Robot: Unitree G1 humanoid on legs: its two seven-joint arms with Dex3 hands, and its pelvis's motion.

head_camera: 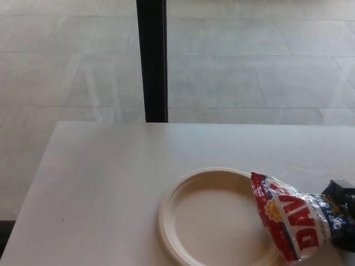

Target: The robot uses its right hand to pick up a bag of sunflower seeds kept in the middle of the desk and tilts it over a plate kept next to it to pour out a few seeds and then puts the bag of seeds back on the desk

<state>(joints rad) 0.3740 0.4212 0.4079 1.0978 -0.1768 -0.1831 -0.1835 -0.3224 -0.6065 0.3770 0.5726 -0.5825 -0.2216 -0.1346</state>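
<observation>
1. red-and-blue seed bag (291, 221) lies on its side, long axis running left to right, mouth end over the plate (213, 219) rim.
2. right hand (343, 213) is clamped on the bag's right end.
3. left hand is out of view, so the pour falls to the right.

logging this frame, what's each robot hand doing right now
Left robot hand: not in view.
Right robot hand: shut on the sunflower seed bag, tilted over the plate.
</observation>
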